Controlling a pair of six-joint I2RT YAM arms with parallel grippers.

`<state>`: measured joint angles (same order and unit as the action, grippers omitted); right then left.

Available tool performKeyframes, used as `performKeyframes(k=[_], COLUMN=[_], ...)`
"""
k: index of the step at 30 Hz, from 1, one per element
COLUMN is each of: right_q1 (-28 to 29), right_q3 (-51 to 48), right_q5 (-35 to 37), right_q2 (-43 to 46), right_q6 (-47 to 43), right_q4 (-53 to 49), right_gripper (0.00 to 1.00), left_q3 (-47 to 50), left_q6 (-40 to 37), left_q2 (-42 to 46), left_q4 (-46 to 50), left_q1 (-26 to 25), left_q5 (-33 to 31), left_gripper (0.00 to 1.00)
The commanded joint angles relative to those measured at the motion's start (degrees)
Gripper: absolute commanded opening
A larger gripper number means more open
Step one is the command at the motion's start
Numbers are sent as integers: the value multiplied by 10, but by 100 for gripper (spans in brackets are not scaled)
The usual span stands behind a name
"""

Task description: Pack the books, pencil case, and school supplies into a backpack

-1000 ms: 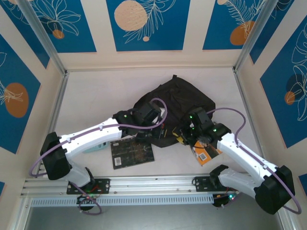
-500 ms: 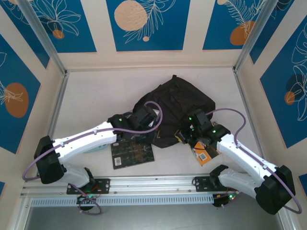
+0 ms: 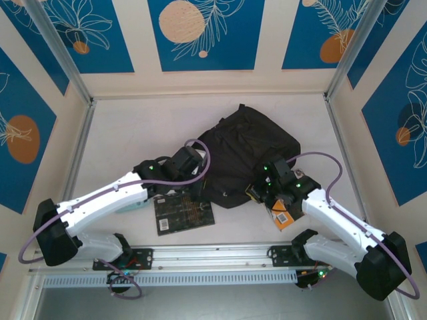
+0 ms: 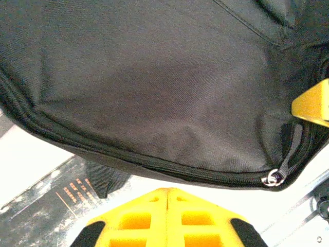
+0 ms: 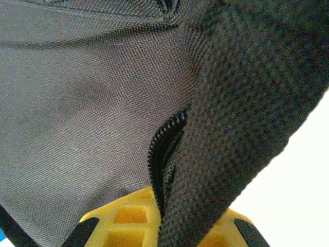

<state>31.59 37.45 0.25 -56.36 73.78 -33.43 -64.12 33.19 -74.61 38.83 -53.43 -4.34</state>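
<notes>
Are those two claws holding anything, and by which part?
The right gripper is shut on the backpack, pinching the mesh fabric edge beside its zip opening. The left gripper is shut and holds nothing.

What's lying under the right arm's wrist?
An orange-and-black paperback book beside the black fabric backpack: one orange corner with a white label shows; the right arm covers the rest.

Bright, even overhead light washes the pale counter [image 3: 133,133], leaving only soft, faint shadows. Ahead of the left claw [image 4: 167,216], backpack [image 4: 154,92] weave reads sharp; right of the right claw [image 5: 162,226], the counter burns out white.
</notes>
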Motion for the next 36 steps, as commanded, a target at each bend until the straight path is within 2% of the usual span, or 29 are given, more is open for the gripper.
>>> performKeyframes(k=[1,4,5,7,9,13,18,24,28,31,36], right_q1=[-4,-3,-2,1,9,30,42,42,39,33,28], right_q3=[-4,3,4,3,1,2,-2,1,5,4,6], right_q5=[4,2,0,-3,5,21,21,21,23,21,13], right_q2=[5,5,7,11,13,9,-1,-4,-1,-1,-4], right_q6=[-26,-42,-48,-69,-89,-127,-134,-136,-139,-141,-143], right_q4=[2,5,7,20,27,42,58,55,47,45,51], right_gripper=[0,0,0,0,0,0,0,0,0,0,0], left_q3=[5,-12,-18,-33,-57,-120,-195,-247,-251,-243,-234], left_q6=[-15,-20,-21,-16,-7,-29,-80,-118,-129,-132,-130], left_q2=[7,1,2,1,-6,-60,-155,-233,-255,-257,-255], left_q4=[-13,-4,0,11,34,85,143,170,175,168,159], left_q1=[3,3,3,3,3,-12,-47,-72,-75,-75,-75], left_q5=[34,51,59,68,65,83,63,25,21,36,33], left_gripper=[0,0,6,31,48,60,66,64,57,42,6])
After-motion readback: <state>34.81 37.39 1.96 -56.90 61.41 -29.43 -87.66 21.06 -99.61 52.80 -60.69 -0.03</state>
